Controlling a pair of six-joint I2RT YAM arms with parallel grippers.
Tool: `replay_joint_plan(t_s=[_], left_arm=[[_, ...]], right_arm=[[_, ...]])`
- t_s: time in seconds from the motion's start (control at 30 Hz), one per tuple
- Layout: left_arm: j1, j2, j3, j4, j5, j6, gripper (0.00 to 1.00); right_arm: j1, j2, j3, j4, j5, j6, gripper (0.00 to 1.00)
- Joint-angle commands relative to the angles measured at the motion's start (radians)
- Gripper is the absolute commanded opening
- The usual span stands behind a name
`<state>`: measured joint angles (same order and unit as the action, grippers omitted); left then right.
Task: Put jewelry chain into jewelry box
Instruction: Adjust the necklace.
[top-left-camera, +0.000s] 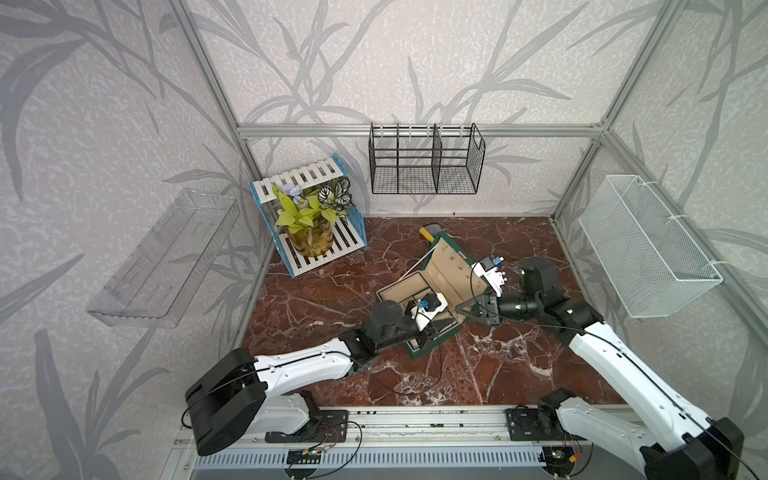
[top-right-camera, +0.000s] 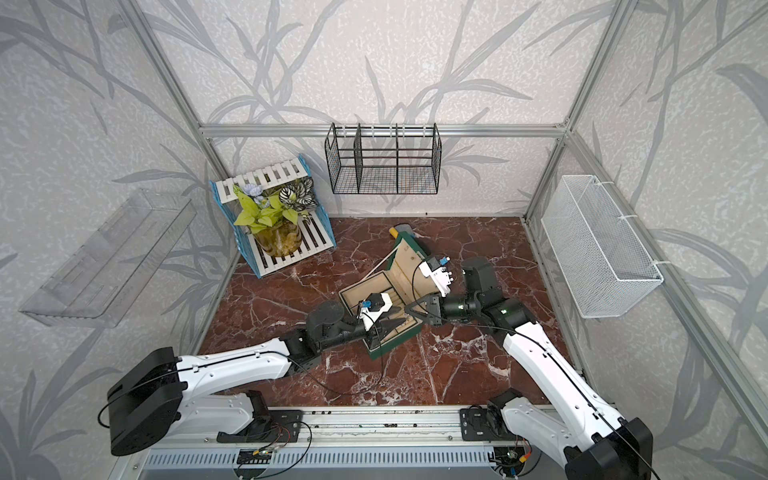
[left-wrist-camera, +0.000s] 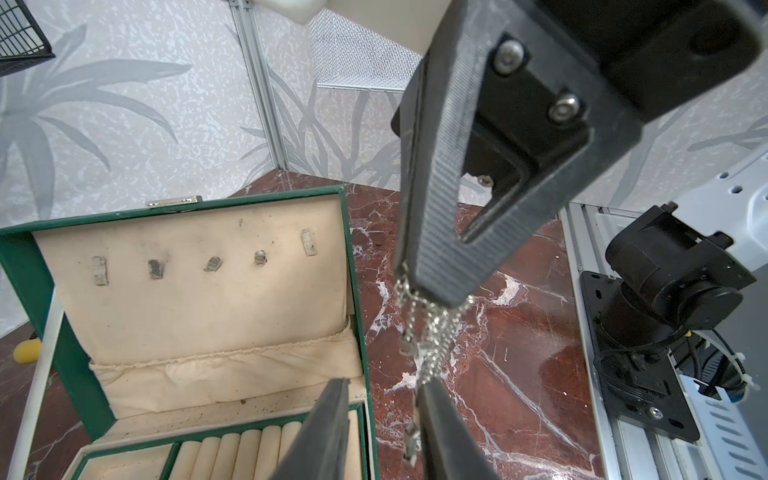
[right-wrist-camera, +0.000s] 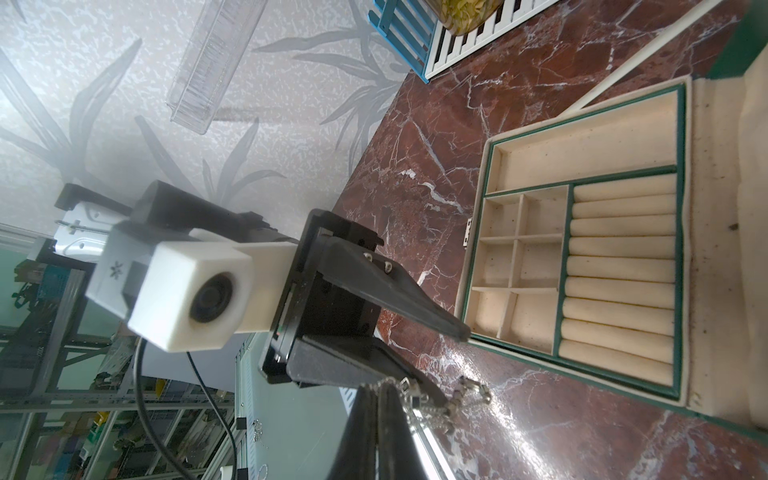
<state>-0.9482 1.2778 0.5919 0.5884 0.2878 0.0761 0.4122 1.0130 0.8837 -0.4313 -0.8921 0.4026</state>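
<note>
The right gripper (left-wrist-camera: 415, 278) is clenched on the jewelry chain (left-wrist-camera: 432, 328). Its two fingers are pressed flat together with no gap, and the pale silvery links spill from the tip in a loose bunch that hangs straight down in the air. The bunch hangs over the red marble desk (left-wrist-camera: 519, 332), not over the lining of the jewelry box (left-wrist-camera: 79, 374). It is just beyond the box's green side wall, beside the ring rolls (right-wrist-camera: 619, 266) and near the hinge corner. That is roughly 4 o'clock from the middle of the tray in both top views, where the strand itself is too fine to make out. The box stands open, its lid leaning back between 1 and 2 o'clock, with five small hooks (left-wrist-camera: 154, 268) on the cream lining. The left gripper (left-wrist-camera: 384, 382) reaches in low from 8 o'clock across the tray and sits directly beneath the right one, released, its fingers parted by a clear gap. The lowest run of chain, ending in a small clasp (left-wrist-camera: 410, 440), drops into that gap and hangs close along the inner face of one finger (left-wrist-camera: 444, 436); whether it touches cannot be told. In the right wrist view the jewelry chain (right-wrist-camera: 478, 388) shows just past the left gripper's lower finger, above the marble.
</note>
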Motion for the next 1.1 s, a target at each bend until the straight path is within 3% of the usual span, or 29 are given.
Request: replay_joint_plan(t_s=[0.0, 0.33, 0.5, 0.73, 1.07], left_arm=[[-0.004, 0.009, 0.041, 0.018, 0.024, 0.011, 0.31], [-0.012, 0.002, 0.042, 0.012, 0.033, 0.015, 0.24], [-0.013, -0.01, 0.035, 0.021, 0.022, 0.016, 0.12], [-0.014, -0.052, -0.001, 0.02, -0.014, 0.014, 0.03], [-0.014, -0.119, -0.021, -0.031, -0.043, 0.011, 0.0]], right_arm=[[0.003, -0.016, 0.017, 0.023, -0.012, 0.006, 0.0], [0.004, -0.026, 0.012, 0.026, -0.006, 0.012, 0.0], [0.003, -0.031, 0.003, 0.018, 0.011, 0.008, 0.0], [0.004, -0.03, -0.003, 0.015, 0.027, 0.002, 0.0], [0.003, -0.016, -0.018, -0.007, 0.088, -0.029, 0.0]])
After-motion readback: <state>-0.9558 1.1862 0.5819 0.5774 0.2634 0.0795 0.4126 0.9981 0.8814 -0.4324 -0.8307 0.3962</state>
